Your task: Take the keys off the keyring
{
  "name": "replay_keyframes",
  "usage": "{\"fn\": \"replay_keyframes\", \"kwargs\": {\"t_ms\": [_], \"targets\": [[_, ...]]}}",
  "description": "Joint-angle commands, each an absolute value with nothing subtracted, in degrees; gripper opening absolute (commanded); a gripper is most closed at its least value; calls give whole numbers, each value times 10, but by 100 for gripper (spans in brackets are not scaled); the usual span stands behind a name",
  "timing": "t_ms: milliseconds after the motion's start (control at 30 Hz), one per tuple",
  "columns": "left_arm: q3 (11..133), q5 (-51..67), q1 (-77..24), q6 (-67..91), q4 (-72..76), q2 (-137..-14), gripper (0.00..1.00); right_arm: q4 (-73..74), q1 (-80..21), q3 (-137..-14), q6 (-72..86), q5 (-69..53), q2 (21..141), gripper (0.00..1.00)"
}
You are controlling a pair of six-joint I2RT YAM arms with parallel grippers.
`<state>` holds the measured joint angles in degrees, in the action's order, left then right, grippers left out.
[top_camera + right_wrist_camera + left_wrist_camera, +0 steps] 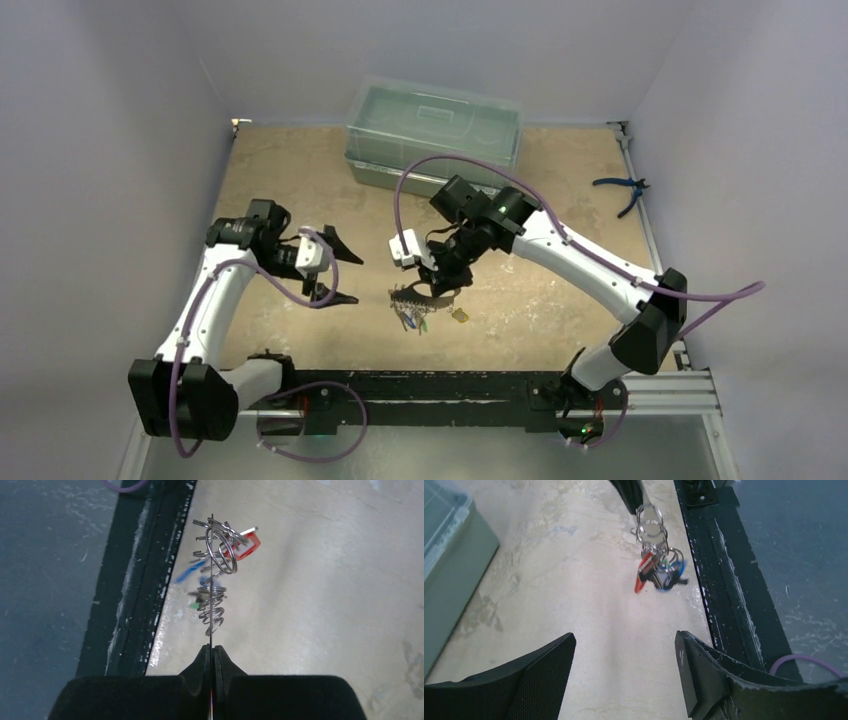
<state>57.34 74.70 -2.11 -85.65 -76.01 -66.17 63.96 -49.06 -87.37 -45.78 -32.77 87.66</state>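
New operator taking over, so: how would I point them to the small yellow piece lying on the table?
From the clear box at the table's far edge, come toward the arms to the right gripper, shut on the keyring. Just right of the hanging keys, the yellow piece lies alone on the tabletop, unattached.

The keys [654, 572] carry red, blue and green heads on a silver keyring [650, 525], the table [574, 580] is mottled beige, the container [432, 135] translucent grey-green, the cables [396, 205] purple, the pliers [622, 188] blue-handled, and the left gripper [625, 639] black with a fine mesh pattern.
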Motion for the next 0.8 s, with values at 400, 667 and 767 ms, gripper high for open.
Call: {"fn": "replay_keyframes", "kwargs": {"t_ms": [400,667,767], "targets": [[577,697,-145,-1192,-801,-584,78,696,-536,-912,-488,-361,935,0],[557,676,-216,-1119,-710,-552,78,701,-550,-952,-477,-365,959,0],[557,658,-247,-1074,-669,-551,77,711,-558,-971,-480,-367,979,0]]}}
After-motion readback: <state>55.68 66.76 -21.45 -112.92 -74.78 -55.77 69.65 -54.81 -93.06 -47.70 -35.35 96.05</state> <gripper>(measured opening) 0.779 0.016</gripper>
